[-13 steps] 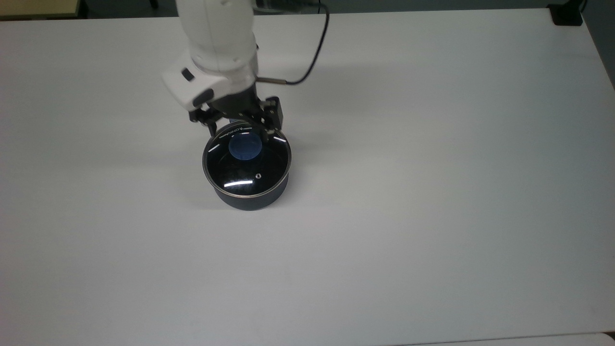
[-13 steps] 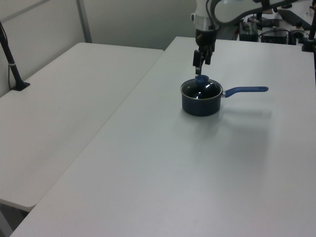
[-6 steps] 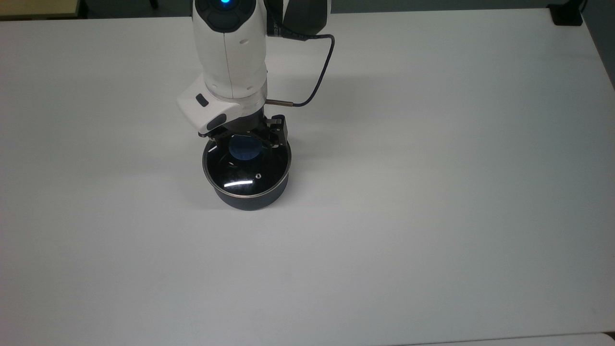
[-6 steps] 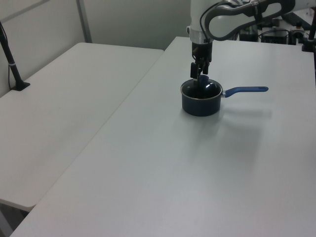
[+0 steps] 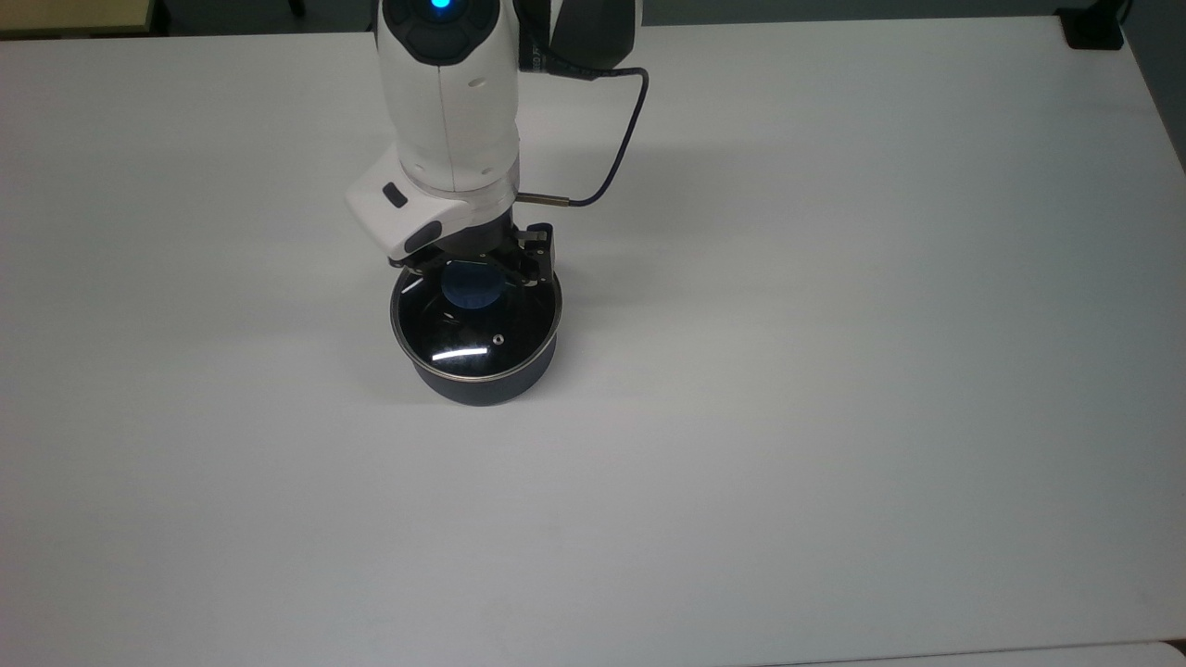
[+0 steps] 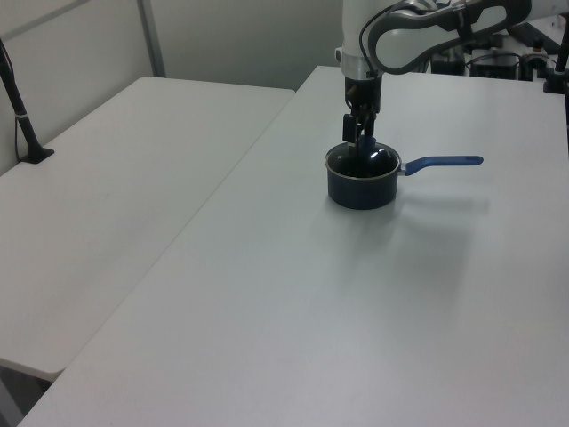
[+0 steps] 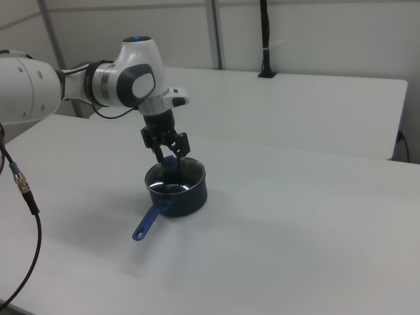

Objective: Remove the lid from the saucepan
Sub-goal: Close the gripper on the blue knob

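The jaws straddle the lid's (image 5: 476,320) blue knob (image 5: 472,285), apparently open; squeeze it squarely, then lift straight off the saucepan (image 6: 360,187).

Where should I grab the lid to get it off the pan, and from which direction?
Take the lid by its blue knob, coming straight down from above. The knob stands proud of the flat glass at the centre, the only part two fingers can pinch; the thin rim sits flush on the saucepan. The gripper is over the knob, a finger on each side of it, so closing and lifting vertically looks right.
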You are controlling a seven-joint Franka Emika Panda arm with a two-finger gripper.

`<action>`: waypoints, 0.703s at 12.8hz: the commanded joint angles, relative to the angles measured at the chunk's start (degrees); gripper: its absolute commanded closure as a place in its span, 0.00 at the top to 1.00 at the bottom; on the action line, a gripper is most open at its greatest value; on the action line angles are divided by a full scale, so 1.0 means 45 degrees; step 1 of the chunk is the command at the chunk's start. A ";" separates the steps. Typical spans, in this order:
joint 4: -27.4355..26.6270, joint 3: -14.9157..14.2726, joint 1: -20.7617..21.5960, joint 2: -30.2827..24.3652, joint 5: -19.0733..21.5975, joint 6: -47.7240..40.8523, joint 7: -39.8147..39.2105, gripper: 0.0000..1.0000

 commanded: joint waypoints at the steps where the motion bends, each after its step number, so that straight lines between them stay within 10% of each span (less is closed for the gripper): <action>1: 0.0097 -0.0204 0.0291 0.0051 -0.0123 0.0115 -0.0059 0.71; 9: 0.0116 -0.0321 0.0252 -0.0163 -0.0123 -0.0041 -0.0215 0.53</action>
